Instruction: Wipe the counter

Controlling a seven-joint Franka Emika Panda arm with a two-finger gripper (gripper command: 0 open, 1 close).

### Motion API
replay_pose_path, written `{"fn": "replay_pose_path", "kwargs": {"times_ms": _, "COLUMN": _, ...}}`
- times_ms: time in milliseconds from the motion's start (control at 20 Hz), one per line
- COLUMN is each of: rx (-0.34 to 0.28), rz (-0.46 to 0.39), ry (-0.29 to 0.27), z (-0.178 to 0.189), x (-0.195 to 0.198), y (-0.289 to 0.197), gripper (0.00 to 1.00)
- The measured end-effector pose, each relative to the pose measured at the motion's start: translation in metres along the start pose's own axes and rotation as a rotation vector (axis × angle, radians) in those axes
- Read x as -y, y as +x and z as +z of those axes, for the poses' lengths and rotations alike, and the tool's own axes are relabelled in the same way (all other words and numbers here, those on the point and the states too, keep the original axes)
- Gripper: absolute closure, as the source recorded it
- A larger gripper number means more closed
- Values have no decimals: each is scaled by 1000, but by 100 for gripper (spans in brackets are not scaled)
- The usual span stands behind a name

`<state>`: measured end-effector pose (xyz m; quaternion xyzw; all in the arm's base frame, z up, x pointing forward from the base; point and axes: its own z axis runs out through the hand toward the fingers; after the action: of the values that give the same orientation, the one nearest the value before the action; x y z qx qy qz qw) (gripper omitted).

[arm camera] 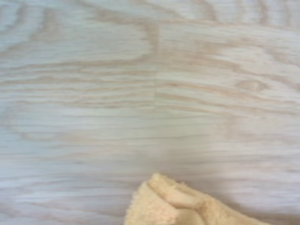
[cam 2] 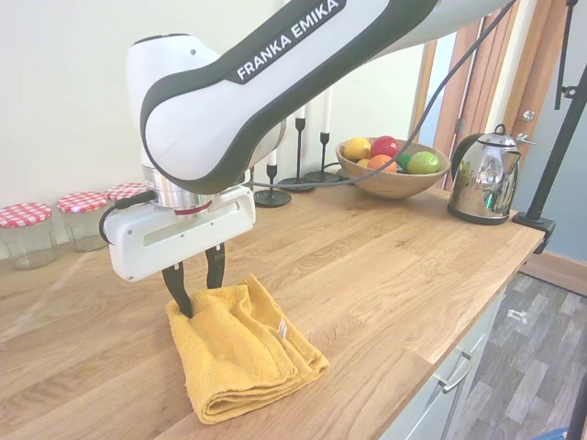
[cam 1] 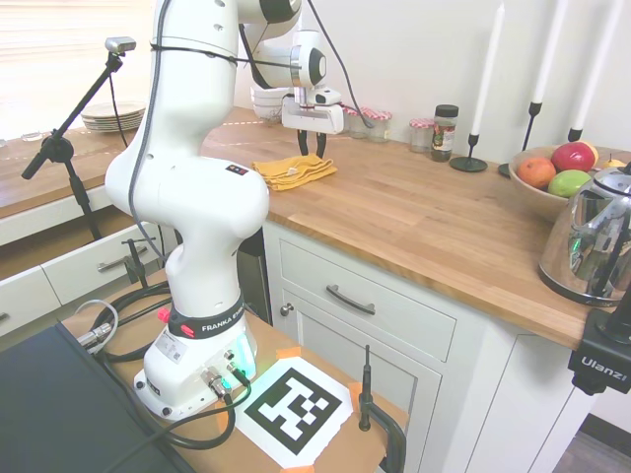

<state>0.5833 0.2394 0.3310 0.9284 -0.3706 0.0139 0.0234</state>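
One gripper pinching the far corner of a folded yellow cloth on the counter.

Fingers: narrow gap, both dark fingertips pressed down into a raised fold of the cloth, jaws gripping that fold. Cloth position: lies flat on the counter near its front edge, folded in several layers, with a small white label showing on the top layer. Counter: long brown wooden top over white panelled cabinets with dark handles. Wrist view: wood grain fills the frame, with a yellow cloth edge at the lower border. Background items along the wall: three red-checked lidded jars, black candle holders, a wooden fruit bowl and a chrome kettle, all well apart from the cloth.
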Motion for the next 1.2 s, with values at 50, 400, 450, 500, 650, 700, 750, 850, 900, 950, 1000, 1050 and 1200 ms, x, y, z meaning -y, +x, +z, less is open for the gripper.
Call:
{"fn": "replay_pose_path", "kwargs": {"times_ms": 50, "rx": -1, "rz": 0, "ry": 1, "z": 0, "x": 0, "y": 0, "gripper": 100}}
{"fn": "replay_pose_path", "kwargs": {"times_ms": 400, "rx": -3, "rz": -5, "ry": 2, "z": 0, "x": -1, "y": 3, "gripper": 100}}
{"fn": "replay_pose_path", "kwargs": {"times_ms": 450, "rx": -3, "rz": -6, "ry": 2, "z": 0, "x": -1, "y": 3, "gripper": 100}}
{"fn": "replay_pose_path", "kwargs": {"times_ms": 500, "rx": -3, "rz": -6, "ry": 2, "z": 0, "x": -1, "y": 4, "gripper": 100}}
{"fn": "replay_pose_path", "kwargs": {"times_ms": 650, "rx": -3, "rz": -6, "ry": 1, "z": 0, "x": -2, "y": 5, "gripper": 100}}
{"fn": "replay_pose_path", "kwargs": {"times_ms": 700, "rx": -4, "rz": -6, "ry": 1, "z": 0, "x": -2, "y": 5, "gripper": 100}}
{"fn": "replay_pose_path", "kwargs": {"times_ms": 750, "rx": -4, "rz": -5, "ry": 1, "z": 0, "x": -3, "y": 7, "gripper": 100}}
{"fn": "replay_pose_path", "kwargs": {"times_ms": 850, "rx": -6, "rz": -3, "ry": 0, "z": 0, "x": -5, "y": 11, "gripper": 100}}
{"fn": "replay_pose_path", "kwargs": {"times_ms": 900, "rx": -7, "rz": -1, "ry": -1, "z": 1, "x": -7, "y": 16, "gripper": 100}}
{"fn": "replay_pose_path", "kwargs": {"times_ms": 950, "rx": -7, "rz": 2, "ry": -2, "z": 1, "x": -10, "y": 21, "gripper": 100}}
{"fn": "replay_pose_path", "kwargs": {"times_ms": 1000, "rx": -7, "rz": 4, "ry": -3, "z": 1, "x": -13, "y": 27, "gripper": 100}}
{"fn": "replay_pose_path", "kwargs": {"times_ms": 1050, "rx": -8, "rz": 6, "ry": -4, "z": 1, "x": -16, "y": 33, "gripper": 100}}
{"fn": "replay_pose_path", "kwargs": {"times_ms": 1200, "rx": -7, "rz": 16, "ry": -2, "z": 2, "x": -30, "y": 56, "gripper": 100}}
